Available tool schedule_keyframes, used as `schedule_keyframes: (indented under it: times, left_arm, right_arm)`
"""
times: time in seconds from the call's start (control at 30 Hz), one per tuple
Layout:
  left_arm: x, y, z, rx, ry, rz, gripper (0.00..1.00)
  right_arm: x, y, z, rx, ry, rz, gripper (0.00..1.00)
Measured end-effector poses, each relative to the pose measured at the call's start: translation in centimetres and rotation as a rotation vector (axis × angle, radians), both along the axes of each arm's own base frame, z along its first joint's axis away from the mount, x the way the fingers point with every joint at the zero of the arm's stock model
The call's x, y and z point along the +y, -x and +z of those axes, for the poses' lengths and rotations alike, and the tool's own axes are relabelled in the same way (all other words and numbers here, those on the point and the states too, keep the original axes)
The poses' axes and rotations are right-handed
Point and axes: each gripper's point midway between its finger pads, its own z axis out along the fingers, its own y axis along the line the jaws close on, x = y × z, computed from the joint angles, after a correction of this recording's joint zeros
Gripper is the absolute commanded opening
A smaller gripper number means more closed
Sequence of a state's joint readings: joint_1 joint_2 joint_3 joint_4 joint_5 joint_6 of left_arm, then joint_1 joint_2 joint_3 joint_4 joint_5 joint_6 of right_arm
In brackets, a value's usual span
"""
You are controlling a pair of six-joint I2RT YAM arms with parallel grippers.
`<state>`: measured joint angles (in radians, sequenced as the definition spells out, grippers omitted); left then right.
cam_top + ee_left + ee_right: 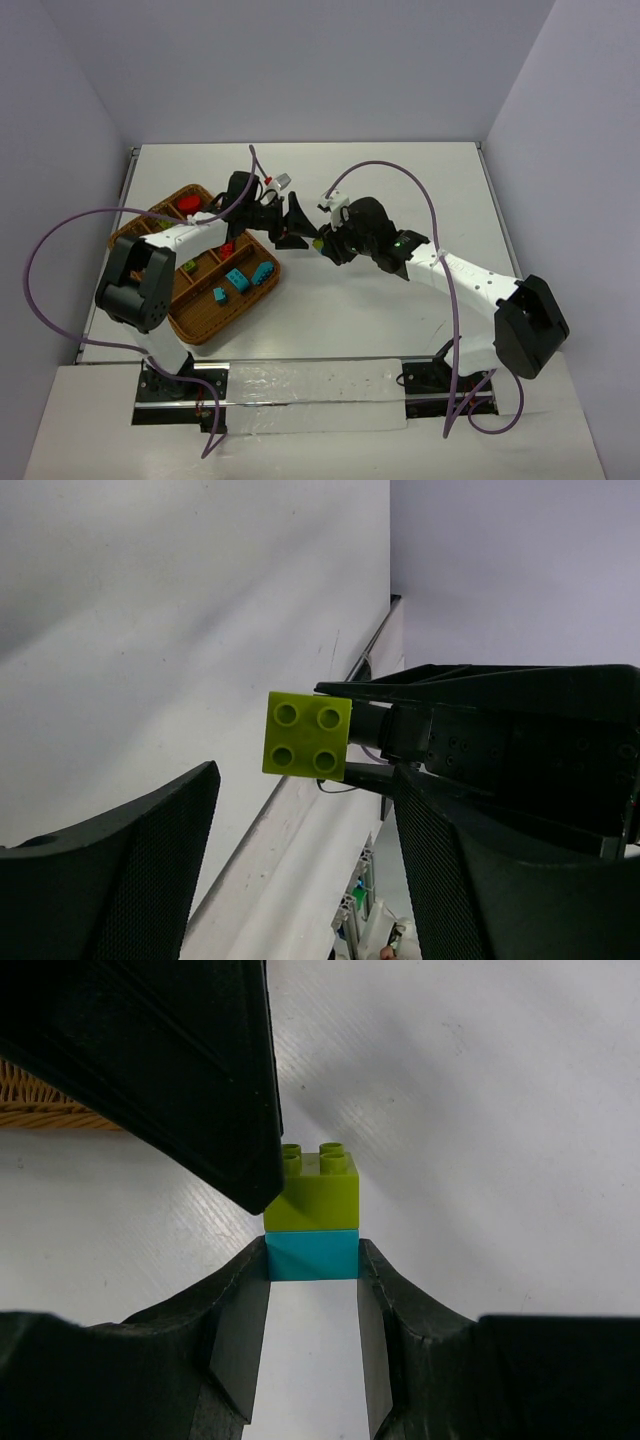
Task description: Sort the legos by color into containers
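My right gripper [322, 243] [312, 1260] is shut on a teal brick [312, 1256], held above the table at mid-height. A yellow-green brick [312, 1192] is joined on top of the teal one. In the left wrist view the yellow-green brick [307, 735] shows its studs, just beyond the gap of my open left gripper [300, 865] [298, 228]. One left finger [160, 1060] is close beside that brick on its left. The wicker tray [215, 330] lies at the left and holds teal bricks [237, 280], red bricks [188, 204] and a green brick [188, 265] in separate compartments.
The two grippers meet nose to nose just right of the tray's far right corner. A corner of the tray [40, 1110] shows at the left of the right wrist view. Purple cables loop over both arms. Side walls border the white table [400, 190].
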<state>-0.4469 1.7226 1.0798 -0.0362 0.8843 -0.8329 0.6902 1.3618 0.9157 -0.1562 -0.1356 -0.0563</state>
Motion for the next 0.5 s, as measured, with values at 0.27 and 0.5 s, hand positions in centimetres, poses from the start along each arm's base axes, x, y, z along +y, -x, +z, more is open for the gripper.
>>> schedule_keyframes:
  times: [0.27,0.5]
  left_arm:
    - [-1.0,0.3,-0.5,0.021,0.021,-0.024,0.64]
    - [-1.8,0.5,-0.5,0.031,0.029,-0.045,0.12]
  right_arm:
    - [0.0,0.0,0.1,-0.002,-0.002,0.002,0.02]
    - [0.0,0.0,0.2,-0.005,-0.003,0.0,0.0]
